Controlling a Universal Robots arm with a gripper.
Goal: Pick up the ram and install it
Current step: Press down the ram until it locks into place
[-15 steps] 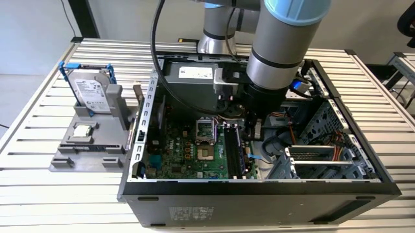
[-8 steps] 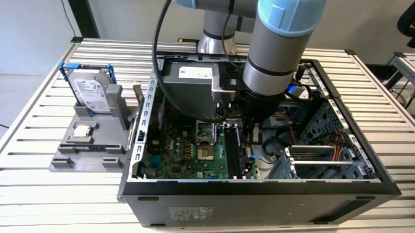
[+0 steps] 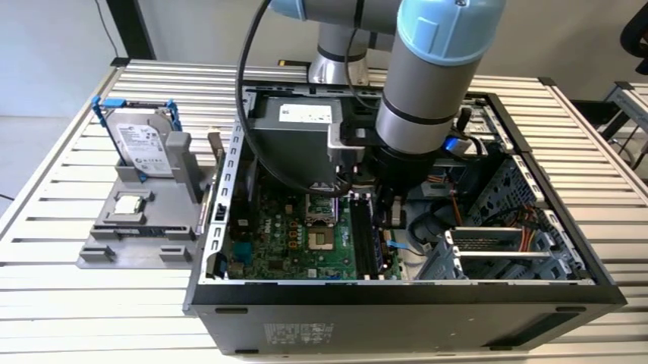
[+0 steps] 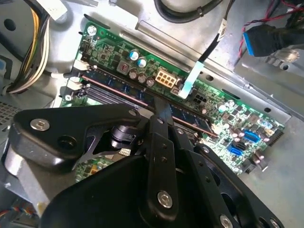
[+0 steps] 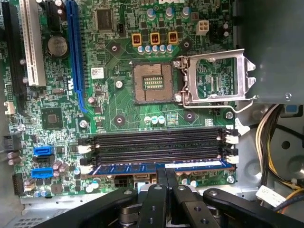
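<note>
Motherboard (image 5: 128,114): glossy green board, shiny solder points. Socket latch frame (image 5: 216,78): bright bare metal. Ram (image 5: 142,167): blue board, smooth. Gripper (image 5: 165,176): matt black links, plastic-looking, silver screws. Case (image 3: 405,311): matt black shell, dull grey sheet metal inside. Table (image 3: 61,296): ribbed pale metal slats.

In the first wrist view, the black linked claw (image 5: 166,176) stands over a green motherboard (image 5: 123,118), its two fingers closed on the slim dark blue ram stick (image 5: 156,167). That stick sits in the outermost of four long black slots (image 5: 156,147), the one nearest the board's edge. Further in lie an open square processor socket (image 5: 153,83) and its raised silver metal retention frame (image 5: 216,78), beside a blue expansion slot (image 5: 74,52).
</note>
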